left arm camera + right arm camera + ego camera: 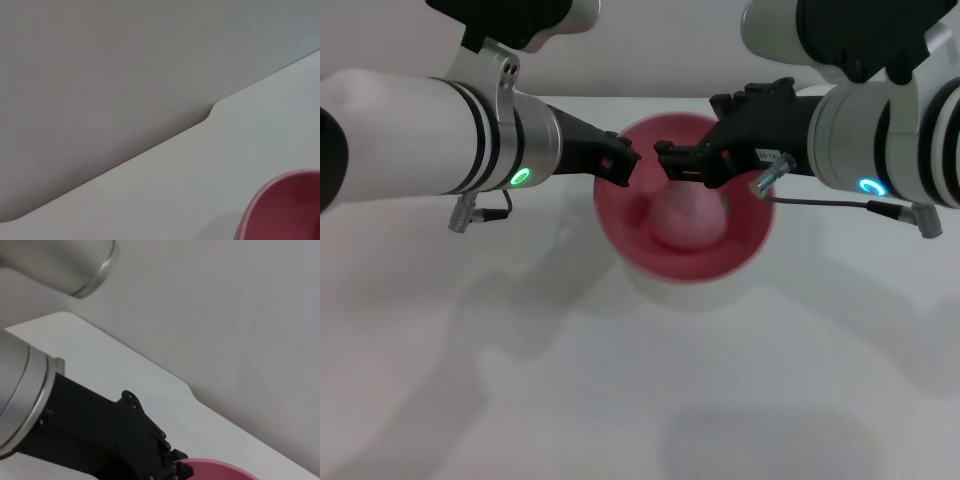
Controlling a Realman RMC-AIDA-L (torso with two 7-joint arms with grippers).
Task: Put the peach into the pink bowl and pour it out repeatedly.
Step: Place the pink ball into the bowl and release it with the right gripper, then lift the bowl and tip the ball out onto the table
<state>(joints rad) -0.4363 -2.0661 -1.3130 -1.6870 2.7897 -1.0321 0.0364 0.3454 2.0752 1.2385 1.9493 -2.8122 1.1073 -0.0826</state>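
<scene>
- Both forearms fill the upper part of the head view, reaching inward from either side roughly level, each with a green or blue ring light at the wrist.
- From the left, the left tool (623, 160) has its dark tip at the pink bowl's (620, 235) left rim; it looks to be pinching that rim, though how far its fingers are parted I cannot tell.
- From the right, the right tool (670, 160) hangs over the bowl's mouth near the far rim, fingertips wide apart with nothing visible between them.
- Upright on the white surface (520, 400), the bowl has its opening facing up; the peach (685, 220) lies inside it near the bottom, roundish, with no clear long axis or stem direction to be made out.
- Left wrist view: a curved piece of the pink bowl (285, 210) shows at one corner, standing on the pale surface (210, 170), whose edge meets a grey wall.
- Right wrist view: the left arm's silver forearm and black tool (165, 465) reach to a sliver of the pink bowl's rim (215, 467), with surface (125, 370) and wall behind.
</scene>
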